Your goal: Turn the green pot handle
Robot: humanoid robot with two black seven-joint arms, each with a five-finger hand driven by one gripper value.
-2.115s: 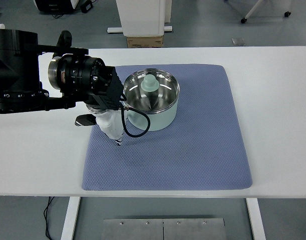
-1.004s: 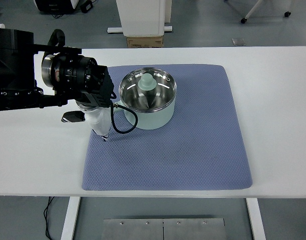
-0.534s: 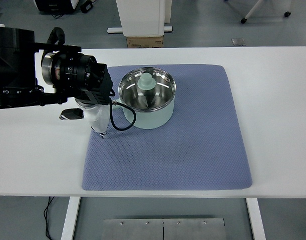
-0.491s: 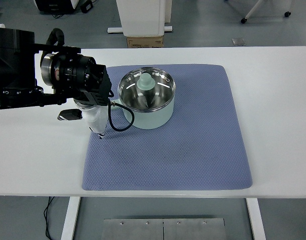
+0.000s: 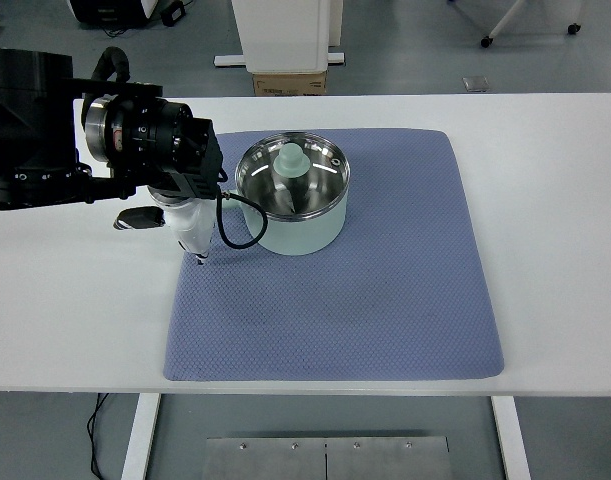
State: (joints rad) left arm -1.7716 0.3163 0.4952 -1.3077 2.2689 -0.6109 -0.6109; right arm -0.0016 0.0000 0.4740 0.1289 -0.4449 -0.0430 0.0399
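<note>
The pot (image 5: 293, 207) has a polished, mirror-bright metal inside and a smooth, pale green enamel-like outside; the knob (image 5: 289, 164) in it looks matt green plastic; the mat (image 5: 385, 290) is blue-grey cloth with a fine dimpled weave; the table (image 5: 555, 220) is smooth matt white; the left hand (image 5: 190, 225) is glossy white plastic.
</note>
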